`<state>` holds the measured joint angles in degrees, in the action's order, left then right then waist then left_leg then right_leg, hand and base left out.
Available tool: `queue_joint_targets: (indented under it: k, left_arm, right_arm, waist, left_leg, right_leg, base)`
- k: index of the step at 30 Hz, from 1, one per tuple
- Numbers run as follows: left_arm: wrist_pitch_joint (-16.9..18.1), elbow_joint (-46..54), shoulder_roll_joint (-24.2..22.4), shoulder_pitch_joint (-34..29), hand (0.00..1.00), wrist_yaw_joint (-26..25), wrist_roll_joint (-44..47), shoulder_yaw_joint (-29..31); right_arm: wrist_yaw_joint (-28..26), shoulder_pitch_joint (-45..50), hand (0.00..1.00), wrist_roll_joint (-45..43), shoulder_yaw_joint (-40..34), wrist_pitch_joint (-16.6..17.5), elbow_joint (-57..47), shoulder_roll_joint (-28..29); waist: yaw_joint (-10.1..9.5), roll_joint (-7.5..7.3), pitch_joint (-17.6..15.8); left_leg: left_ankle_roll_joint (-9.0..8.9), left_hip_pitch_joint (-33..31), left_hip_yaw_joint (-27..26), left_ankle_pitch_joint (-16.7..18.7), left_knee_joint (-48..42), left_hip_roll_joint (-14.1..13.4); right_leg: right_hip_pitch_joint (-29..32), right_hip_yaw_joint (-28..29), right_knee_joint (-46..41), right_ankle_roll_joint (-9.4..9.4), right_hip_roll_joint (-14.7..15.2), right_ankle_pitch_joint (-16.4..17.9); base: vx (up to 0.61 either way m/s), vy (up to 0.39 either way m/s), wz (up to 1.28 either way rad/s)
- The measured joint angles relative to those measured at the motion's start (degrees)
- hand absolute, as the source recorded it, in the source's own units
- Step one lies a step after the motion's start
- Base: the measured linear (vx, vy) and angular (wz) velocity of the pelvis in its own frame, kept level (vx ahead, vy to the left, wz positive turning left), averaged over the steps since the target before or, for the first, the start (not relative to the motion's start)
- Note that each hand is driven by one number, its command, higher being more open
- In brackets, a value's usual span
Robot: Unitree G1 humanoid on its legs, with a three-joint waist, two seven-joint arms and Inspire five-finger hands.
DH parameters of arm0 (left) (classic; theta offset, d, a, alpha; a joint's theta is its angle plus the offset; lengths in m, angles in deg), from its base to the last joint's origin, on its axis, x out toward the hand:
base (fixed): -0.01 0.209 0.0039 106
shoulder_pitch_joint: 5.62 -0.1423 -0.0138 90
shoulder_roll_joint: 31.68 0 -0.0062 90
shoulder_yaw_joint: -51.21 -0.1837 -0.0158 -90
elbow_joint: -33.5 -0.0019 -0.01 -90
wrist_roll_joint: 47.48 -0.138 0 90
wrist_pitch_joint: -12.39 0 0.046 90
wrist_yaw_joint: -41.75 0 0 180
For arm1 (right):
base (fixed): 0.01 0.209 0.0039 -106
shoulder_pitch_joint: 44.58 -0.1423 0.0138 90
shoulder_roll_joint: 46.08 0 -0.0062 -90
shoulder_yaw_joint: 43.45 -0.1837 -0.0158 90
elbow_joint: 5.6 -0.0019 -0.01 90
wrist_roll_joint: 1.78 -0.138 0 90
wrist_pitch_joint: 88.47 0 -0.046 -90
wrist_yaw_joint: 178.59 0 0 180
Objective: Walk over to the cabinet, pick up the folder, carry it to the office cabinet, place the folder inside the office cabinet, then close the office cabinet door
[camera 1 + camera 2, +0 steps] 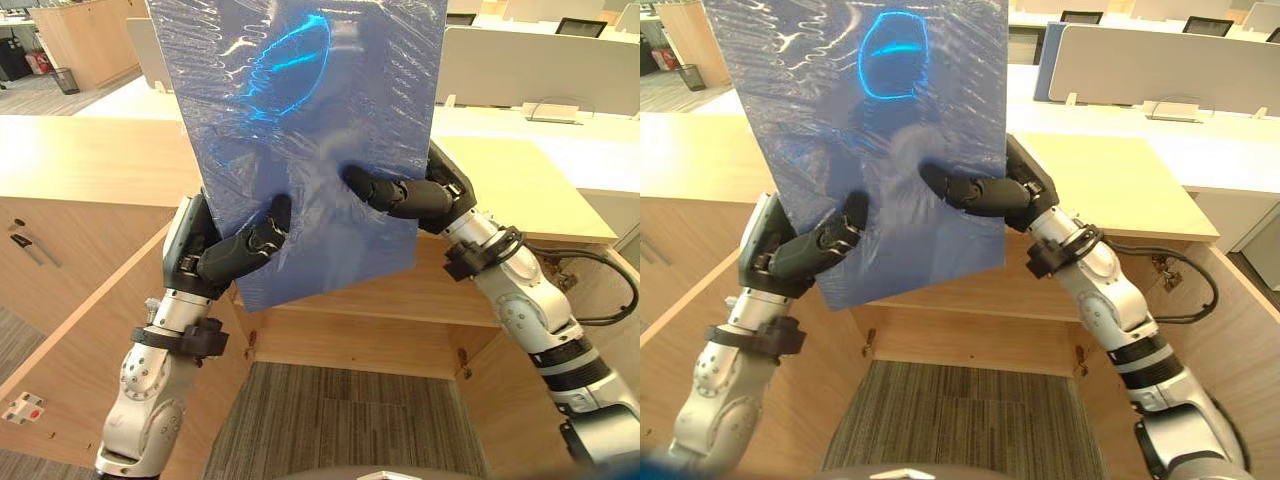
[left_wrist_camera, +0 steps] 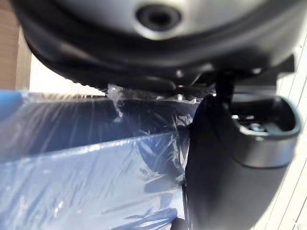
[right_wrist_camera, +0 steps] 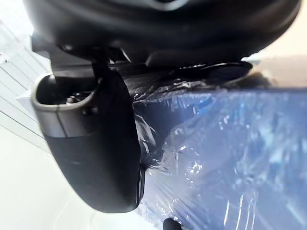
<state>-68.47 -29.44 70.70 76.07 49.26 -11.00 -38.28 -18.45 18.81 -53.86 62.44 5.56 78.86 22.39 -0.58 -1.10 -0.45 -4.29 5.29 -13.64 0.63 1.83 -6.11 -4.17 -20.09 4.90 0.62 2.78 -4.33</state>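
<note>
The folder stands up above the open cabinet. The left hand and right hand pinch its lower sides. It looks stiff, light and slippery in its shiny wrap, so hold both sides tight.

- No text, number or sign can be read on the folder.
- The cabinet bears no legible label or mark either.

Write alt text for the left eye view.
Two dark robot hands hold up a blue, plastic-wrapped folder: the left hand pinches its lower left edge, the right hand its right edge. Behind and below it stands an open wooden cabinet.
</note>
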Motion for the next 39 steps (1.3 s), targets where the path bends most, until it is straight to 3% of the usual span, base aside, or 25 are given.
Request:
queue_joint_targets:
  k: [5, 9, 13, 16, 20, 22, 23, 25, 28, 33, 36, 39]
  left_arm:
    - [0.67, -5.43, 8.94, -2.27, 1.0, 6.46, 2.55, -2.13]
    - [-1.02, -11.25, 12.05, -3.41, 1.0, 12.4, 5.82, -8.06]
    - [-3.03, -21.0, 10.52, -3.24, 1.0, 17.34, 6.25, -15.23]
    - [-3.04, -29.65, 2.57, -3.27, 1.0, 18.53, 5.52, -17.08]
    - [-3.29, -39.77, -6.41, -3.28, 1.0, 16.64, -1.26, -16.87]
    - [-3.25, -45.13, -11.17, -3.37, 1.0, 14.41, -6.9, -15.42]
    - [-2.62, -50.14, -14.98, -3.36, 1.0, 11.35, -10.69, -13.54]
    - [-1.88, -56.15, -17.06, -3.24, 1.0, 9.04, -13.82, -11.38]
    - [-1.6, -65.57, -16.99, -3.02, 1.0, 7.53, -15.34, -9.21]
    - [-1.47, -78.04, -17.06, -3.4, 1.0, 3.58, -22.98, -6.29]
    - [-1.73, -83.79, -17.36, -1.45, 1.0, -0.22, -28.68, -1.18]
    - [-2.25, -86.39, -17.49, -1.5, 1.0, -4.08, -33.52, 1.06]
  right_arm:
    - [-1.17, -0.09, 0.0, 0.32, 1.87, -0.88, -0.76, -6.08]
    - [-1.05, -0.09, 0.0, 3.39, 3.55, -1.53, -0.45, -8.13]
    - [-0.98, -0.08, 0.0, 8.69, 6.41, -2.97, -0.45, -7.4]
    - [-0.76, -0.08, 0.0, 13.87, 6.12, -3.28, -0.77, -4.31]
    - [0.61, 0.13, 0.0, 23.53, 1.67, -3.11, -5.9, 5.37]
    - [2.18, 0.49, 0.0, 26.53, 0.35, -0.15, -10.11, 10.16]
    - [3.55, 0.75, 0.0, 30.53, 0.08, 4.08, -13.42, 12.37]
    - [4.19, 1.79, 0.0, 34.2, 0.07, 8.52, -16.39, 13.67]
    - [4.35, 5.58, 0.0, 38.02, 2.79, 12.51, -17.17, 13.86]
    - [5.68, 12.0, 0.0, 55.34, 15.57, 13.67, -3.87, 9.24]
    - [5.78, 12.29, 0.0, 67.87, 25.28, 11.84, 11.44, 6.44]
    - [4.55, 12.28, 0.0, 75.6, 31.68, 10.4, 22.24, 4.16]
  waist:
    - [0.36, -0.26, 0.13]
    - [0.51, -0.31, 0.16]
    - [0.88, -0.32, 0.16]
    - [0.76, -0.35, 0.18]
    - [0.91, -0.34, 0.18]
    - [0.91, -0.33, 0.17]
    - [0.84, -0.36, 0.19]
    - [0.75, -0.55, 0.32]
    - [0.85, -0.84, 0.54]
    - [0.73, -1.27, 0.81]
    - [-0.19, -1.62, 0.47]
    - [-0.86, -0.77, -0.66]
  left_leg:
    - [-0.01, -0.36, -0.04, 0.0, 0.0, 0.0]
    - [-0.01, -0.81, -0.26, 0.0, 0.06, -0.03]
    - [-0.02, -1.15, -0.47, -0.01, 0.18, -0.15]
    - [-0.02, -1.15, -0.59, -0.02, 0.32, -0.14]
    - [-0.02, -1.31, -0.95, -0.02, 0.34, -0.21]
    - [-0.02, -1.34, -0.95, -0.01, 0.34, -0.21]
    - [-0.01, -1.34, -0.91, -0.01, 0.33, -0.2]
    - [0.0, -1.34, -0.78, 0.0, 0.3, -0.19]
    - [0.02, -1.34, -0.67, 0.01, 0.04, -0.2]
    - [0.09, -1.35, -0.19, 0.07, -0.26, -0.24]
    - [-0.07, -1.51, 0.21, -0.08, -0.02, -0.23]
    - [-0.01, -1.71, 0.47, -0.14, 0.14, 0.0]
  right_leg:
    - [0.41, 0.07, 0.02, 0.01, -0.01, 0.01]
    - [1.02, 0.31, 0.01, 0.02, -0.08, -0.01]
    - [1.44, 0.59, -0.01, 0.0, -0.27, -0.04]
    - [1.59, 0.78, -0.02, 0.01, -0.3, -0.04]
    - [2.0, 1.18, -0.01, 0.0, -0.39, -0.03]
    - [2.04, 1.19, -0.01, 0.01, -0.39, -0.03]
    - [2.02, 1.15, -0.01, 0.01, -0.37, -0.02]
    - [1.95, 1.07, 0.0, 0.01, -0.33, 0.02]
    - [1.79, 1.02, 0.0, 0.0, -0.28, 0.11]
    - [1.69, 0.77, 0.13, 0.01, -0.29, 0.1]
    - [1.81, 0.36, 0.22, 0.03, -0.27, 0.1]
    - [1.95, 0.14, 0.14, 0.15, -0.14, 0.13]
  base:
    - [0.0, 0.0, 0.0]
    - [0.0, 0.0, -0.02]
    - [0.0, 0.002, -0.02]
    - [0.0, 0.002, -0.01]
    - [-0.02, 0.008, -0.05]
    - [0.0, 0.0, 0.0]
    - [0.0, 0.0, 0.0]
    - [-0.01, 0.009, 0.02]
    - [-0.01, 0.003, 0.0]
    - [-0.06, 0.006, 0.03]
    - [-0.03, 0.005, 0.05]
    - [0.02, 0.013, 0.03]
